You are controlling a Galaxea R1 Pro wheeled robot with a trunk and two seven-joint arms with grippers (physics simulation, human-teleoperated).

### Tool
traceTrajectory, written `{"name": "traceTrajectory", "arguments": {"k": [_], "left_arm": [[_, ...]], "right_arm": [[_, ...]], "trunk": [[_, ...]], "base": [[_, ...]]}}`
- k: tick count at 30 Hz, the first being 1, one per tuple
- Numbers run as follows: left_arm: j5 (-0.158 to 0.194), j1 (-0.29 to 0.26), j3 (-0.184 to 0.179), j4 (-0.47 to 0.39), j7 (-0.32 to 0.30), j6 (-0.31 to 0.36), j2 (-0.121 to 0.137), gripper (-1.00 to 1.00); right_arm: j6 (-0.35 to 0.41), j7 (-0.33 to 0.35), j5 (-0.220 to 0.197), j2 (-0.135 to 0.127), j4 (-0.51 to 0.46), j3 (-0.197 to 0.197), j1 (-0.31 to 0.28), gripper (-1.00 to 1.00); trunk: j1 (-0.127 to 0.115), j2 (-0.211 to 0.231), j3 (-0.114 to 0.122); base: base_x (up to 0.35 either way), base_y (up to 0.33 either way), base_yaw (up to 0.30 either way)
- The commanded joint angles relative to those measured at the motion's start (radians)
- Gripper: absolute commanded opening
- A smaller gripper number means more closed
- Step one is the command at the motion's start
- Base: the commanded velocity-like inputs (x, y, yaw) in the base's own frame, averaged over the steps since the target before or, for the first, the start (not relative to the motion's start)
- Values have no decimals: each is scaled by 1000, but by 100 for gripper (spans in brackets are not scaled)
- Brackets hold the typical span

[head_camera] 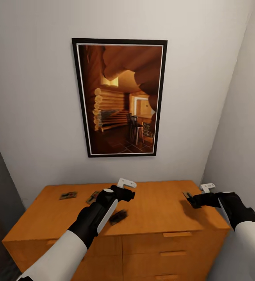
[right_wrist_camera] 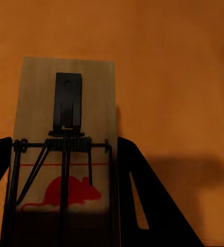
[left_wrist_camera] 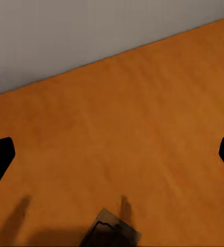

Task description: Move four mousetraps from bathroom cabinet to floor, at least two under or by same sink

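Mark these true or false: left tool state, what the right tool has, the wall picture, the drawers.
1. The left tool is shut on a trap. False: its fingers stand wide apart over the orange-brown wooden cabinet, with a flat dark mousetrap lying loose on the top.
2. A small wooden mousetrap with a red mouse print sits between the right tool's fingers. True.
3. The black-framed wall picture shows a beach. False: it shows a log-cabin interior.
4. The cabinet's drawer fronts look closed. True.
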Motion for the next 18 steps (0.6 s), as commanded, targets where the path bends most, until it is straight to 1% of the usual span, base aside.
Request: {"name": "traceTrajectory", "arguments": {"k": [1, 13, 14, 16, 18], "left_arm": [[11, -1, -2, -1, 9, 4, 0, 100], [11, -1, -2, -1, 11, 4, 0, 100], [12, 5, -8, 5, 11, 8, 0, 100], [7, 16, -17, 16, 14, -3, 0, 100], [0, 27, -6, 27, 18, -15, 0, 100]], "right_arm": [[3, 9, 9, 1, -2, -6, -1, -100], [-4, 8, 7, 1, -1, -6, -1, -100], [-7, 2, 9, 7, 5, -6, -1, -100], [-7, -5, 9, 19, 9, -6, -1, -100], [-7, -6, 12, 30, 12, -5, -1, -100]], "trunk": [[1, -2, -2], [1, -2, -2], [1, -2, -2], [1, -2, -2], [1, -2, -2]], "base": [[0, 0, -125], [0, 0, -15], [0, 0, 0], [0, 0, 0], [0, 0, 0]]}}
